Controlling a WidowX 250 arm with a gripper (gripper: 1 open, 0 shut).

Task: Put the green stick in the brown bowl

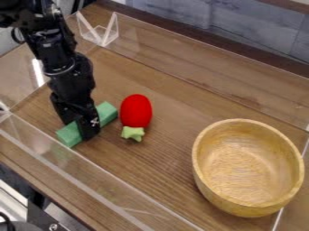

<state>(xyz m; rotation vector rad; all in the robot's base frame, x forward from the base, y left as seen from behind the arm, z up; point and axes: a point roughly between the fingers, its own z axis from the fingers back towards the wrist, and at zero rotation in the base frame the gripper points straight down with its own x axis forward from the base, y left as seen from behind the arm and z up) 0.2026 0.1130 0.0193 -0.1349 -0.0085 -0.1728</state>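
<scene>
The green stick [107,113] lies flat on the wooden table at the left, running diagonally. My gripper [76,123] points straight down over its middle, with the black fingers [87,126] low on either side of it. The jaws stand open and straddle the stick; no grip shows. Part of the stick is hidden behind the fingers, and only its two ends show. The brown bowl [208,137] sits empty at the lower right, well apart from the gripper.
A red strawberry toy [136,109] with green leaves lies just right of the stick, between it and the bowl. Clear plastic walls [121,194] border the table at the front and left. A clear bracket [103,32] stands at the back.
</scene>
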